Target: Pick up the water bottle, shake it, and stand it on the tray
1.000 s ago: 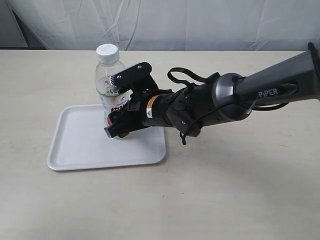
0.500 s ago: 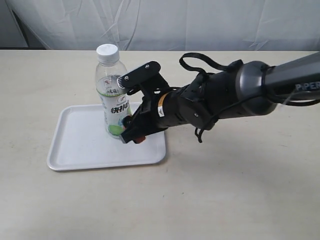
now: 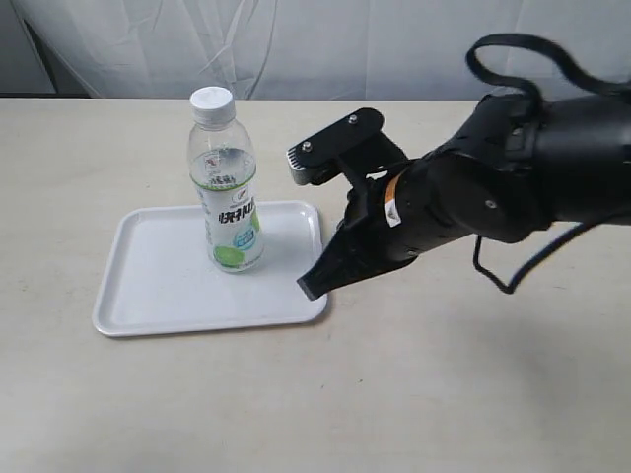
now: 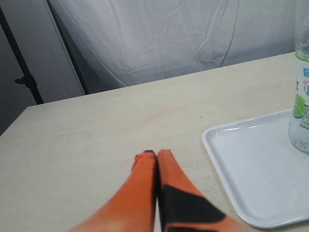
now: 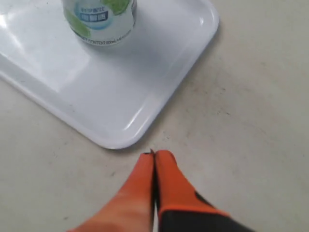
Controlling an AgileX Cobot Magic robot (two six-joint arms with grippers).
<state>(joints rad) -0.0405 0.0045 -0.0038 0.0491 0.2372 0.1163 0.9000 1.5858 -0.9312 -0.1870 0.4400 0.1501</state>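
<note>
The water bottle (image 3: 226, 182) stands upright on the white tray (image 3: 158, 291), its white cap on top and its green-and-white label facing out; it also shows at the edge of the left wrist view (image 4: 301, 101) and in the right wrist view (image 5: 99, 19). My right gripper (image 3: 311, 286) hangs just off the tray's near right corner, shut and empty, clear of the bottle; its orange fingers (image 5: 154, 157) meet over bare table beside the tray (image 5: 145, 87). My left gripper (image 4: 155, 155) is shut with nothing in it, above the table left of the tray (image 4: 251, 179).
A white curtain hangs behind the beige table (image 3: 444, 394). A dark stand pole (image 4: 24, 79) rises past the table's far corner in the left wrist view. The left arm is out of the exterior view.
My right gripper has let go of the bottle, drawn back to the right off the tray and shut. The bottle stays upright on the tray.
</note>
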